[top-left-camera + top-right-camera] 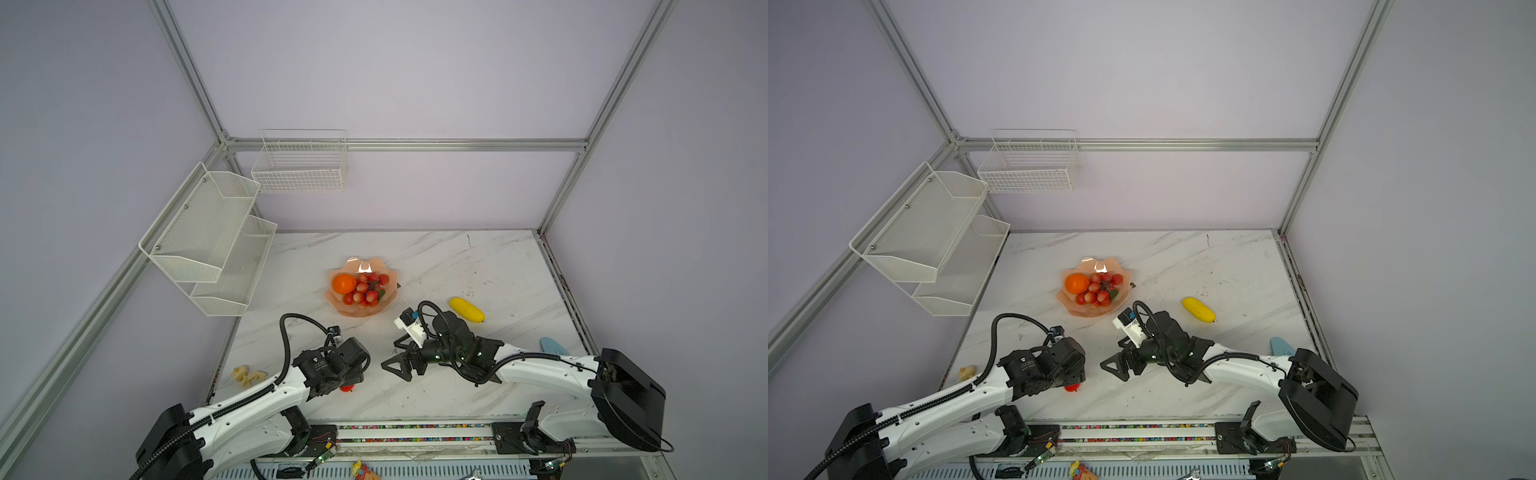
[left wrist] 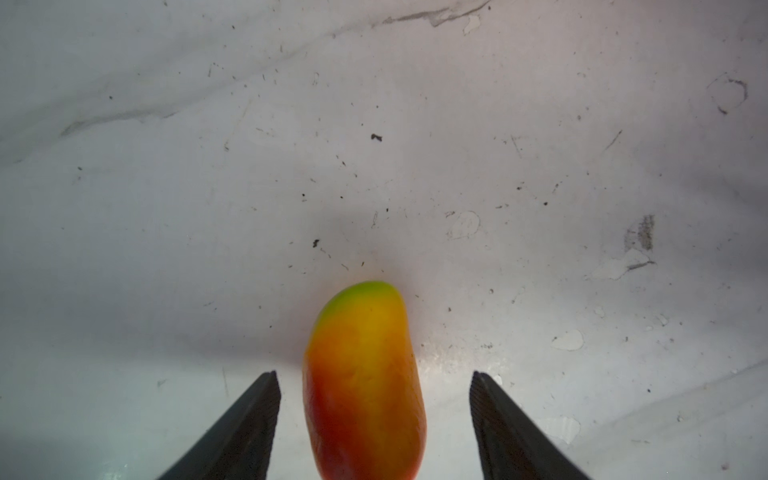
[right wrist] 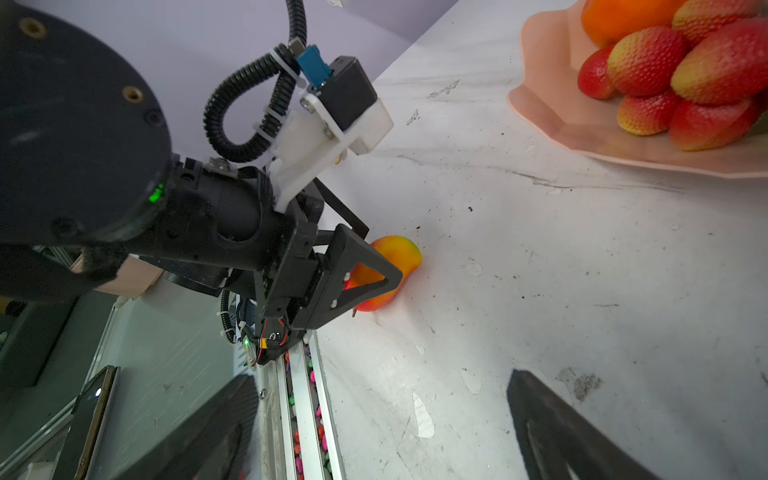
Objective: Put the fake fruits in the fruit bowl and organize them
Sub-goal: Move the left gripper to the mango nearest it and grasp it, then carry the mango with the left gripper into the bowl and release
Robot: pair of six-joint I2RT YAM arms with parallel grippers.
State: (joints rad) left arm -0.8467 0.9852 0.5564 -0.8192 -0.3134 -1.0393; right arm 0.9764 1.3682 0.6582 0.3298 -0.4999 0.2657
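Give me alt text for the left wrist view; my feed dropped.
A red-and-yellow mango with a green tip lies on the scuffed marble table, between the two dark fingers of the left gripper. The jaws stand open, a gap each side.

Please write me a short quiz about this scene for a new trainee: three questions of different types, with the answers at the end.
1. True or false: the yellow fruit already lies in the fruit bowl.
2. What lies on the table between the open jaws of the left gripper? A. an apple B. a mango C. a pear
3. Fill in: beside the red fruit bunch in the bowl sits the round ____.
Key: 1 false, it lies on the table; 2 B; 3 orange.
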